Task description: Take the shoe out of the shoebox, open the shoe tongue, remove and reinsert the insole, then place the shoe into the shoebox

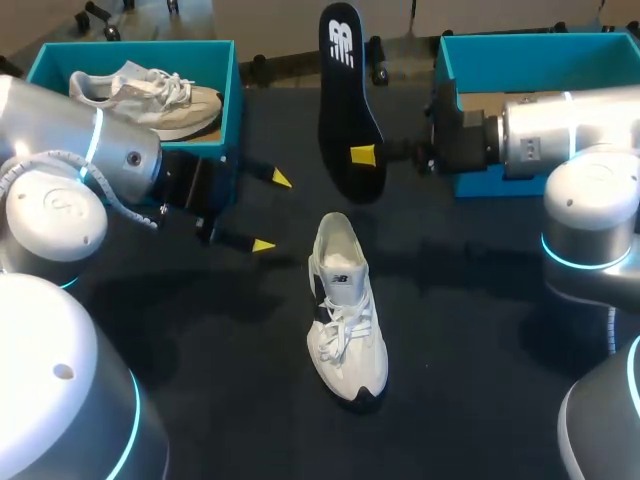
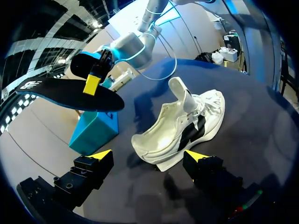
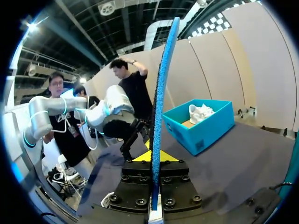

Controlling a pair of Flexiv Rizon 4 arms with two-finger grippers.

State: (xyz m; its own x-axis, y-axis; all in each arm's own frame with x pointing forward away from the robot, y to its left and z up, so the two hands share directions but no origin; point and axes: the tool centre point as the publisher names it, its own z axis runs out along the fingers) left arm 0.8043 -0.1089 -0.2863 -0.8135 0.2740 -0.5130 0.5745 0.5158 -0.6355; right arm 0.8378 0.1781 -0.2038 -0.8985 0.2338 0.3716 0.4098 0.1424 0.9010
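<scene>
Head view: shoe (image 1: 345, 320) out, insole (image 1: 340, 95) pinched aloft by the right gripper (image 1: 361, 156) (left gripper (image 1: 272, 212) spread); reinserting and boxing remain.

A white logo mark was noted at the heel end of the insole (image 1: 347, 100); a small dark label was seen on the shoe (image 1: 345, 320) tongue. No wording was legible.

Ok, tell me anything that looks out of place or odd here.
Only the insole: it is out of the shoe, held in the air by the right pincer. The shoe stands on the table with its tongue pulled up. Nothing looks spilled or damaged.
</scene>
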